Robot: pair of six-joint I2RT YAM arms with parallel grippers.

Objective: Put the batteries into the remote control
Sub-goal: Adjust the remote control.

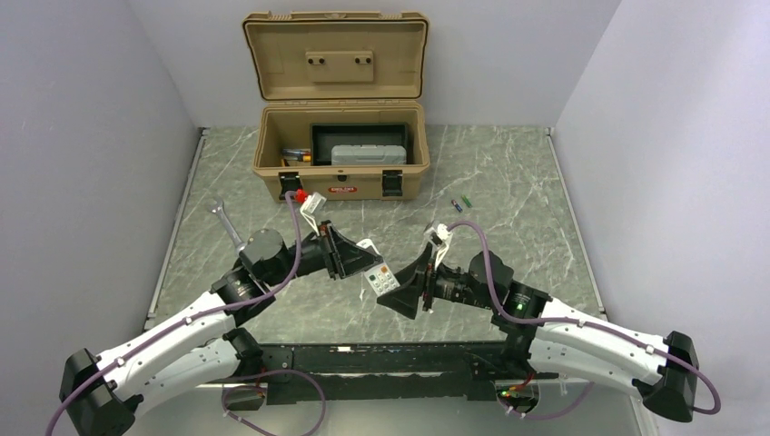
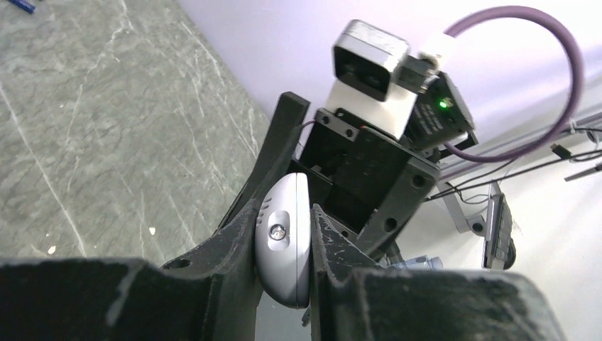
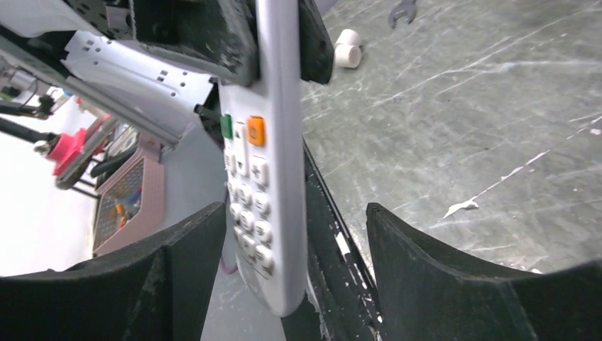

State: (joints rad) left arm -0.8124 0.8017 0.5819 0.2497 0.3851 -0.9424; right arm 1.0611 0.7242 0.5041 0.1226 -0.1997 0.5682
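The white remote control (image 1: 383, 279) hangs above the table between both arms. My left gripper (image 1: 361, 259) is shut on its upper end, and the left wrist view shows that rounded grey-white end (image 2: 284, 241) clamped between the jaws of the left gripper (image 2: 284, 220). My right gripper (image 1: 404, 289) is open around the button end. In the right wrist view the remote (image 3: 273, 142) stands with its buttons in view between the spread jaws of the right gripper (image 3: 297, 213), with a gap to each finger. Two batteries, one dark purple (image 1: 458, 203) and one green (image 1: 467, 200), lie on the table right of the toolbox.
An open tan toolbox (image 1: 340, 177) stands at the back centre. A silver wrench (image 1: 227, 222) lies at the left and also shows in the right wrist view (image 3: 403, 8). A small white piece (image 3: 348, 53) lies on the marble table (image 1: 508, 173).
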